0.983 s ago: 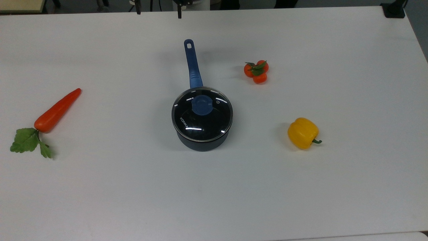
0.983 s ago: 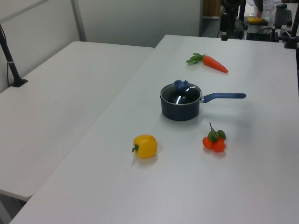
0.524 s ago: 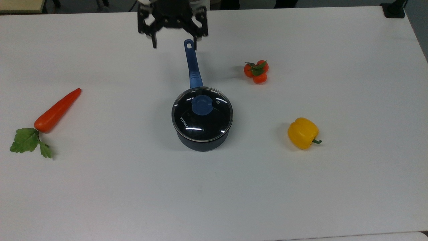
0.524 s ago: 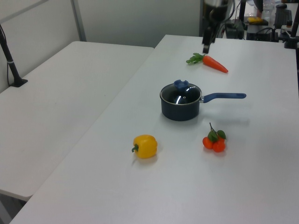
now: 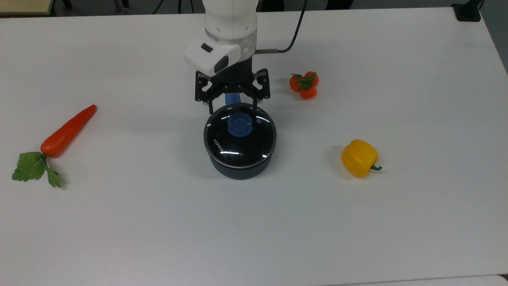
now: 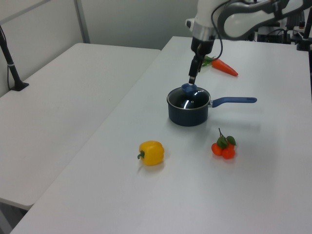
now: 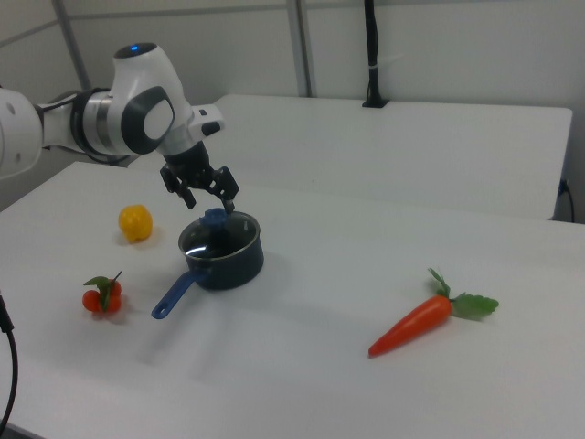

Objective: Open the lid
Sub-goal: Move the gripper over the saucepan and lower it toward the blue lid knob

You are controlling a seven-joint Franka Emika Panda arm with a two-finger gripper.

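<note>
Gripper [image 5: 232, 104] descended – splayed, hovering above lid [image 5: 239, 135]

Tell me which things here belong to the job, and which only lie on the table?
For the job: lid, its blue knob, saucepan, open pincer.

Lying about: carrot, yellow pepper, small tomatoes.

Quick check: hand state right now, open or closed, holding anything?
Hand: open, holding nothing, fingers spread above the lid, not yet on its blue knob.
</note>
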